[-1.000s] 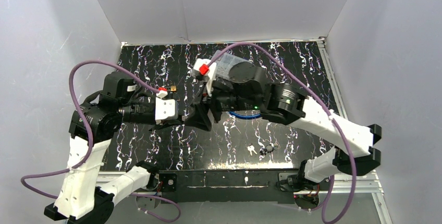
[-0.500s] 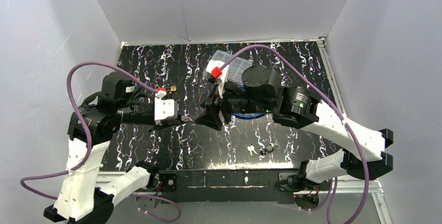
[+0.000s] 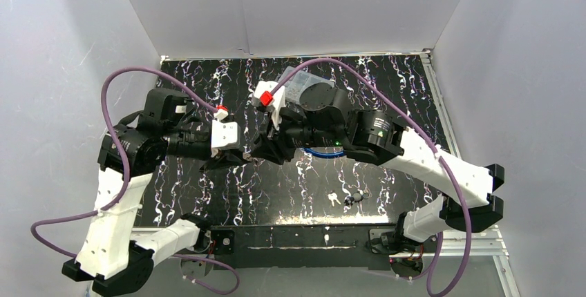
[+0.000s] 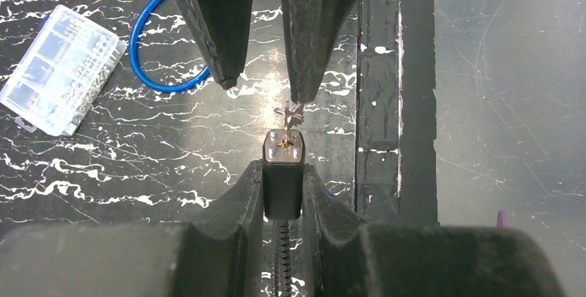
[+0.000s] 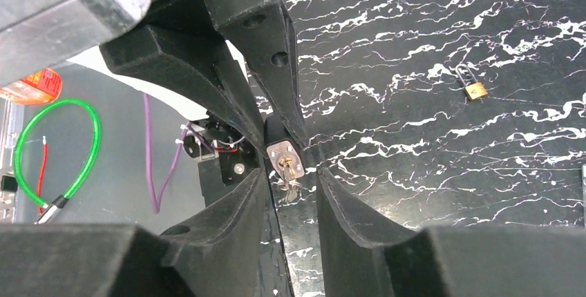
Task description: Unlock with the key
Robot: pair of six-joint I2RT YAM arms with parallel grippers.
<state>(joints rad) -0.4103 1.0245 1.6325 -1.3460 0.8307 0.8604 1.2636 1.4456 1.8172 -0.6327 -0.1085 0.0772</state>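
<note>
Narrowing right claw (image 4: 265, 90), key (image 4: 292, 112) in padlock (image 4: 283, 173)

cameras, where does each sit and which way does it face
top: above and behind, looking down at the table; left arm and right arm show.
left wrist: looks along the left claw to the padlock it grips.
right wrist: looks along the right claw at the key.
shared: wrist views face each other; both show padlock and key.
</note>
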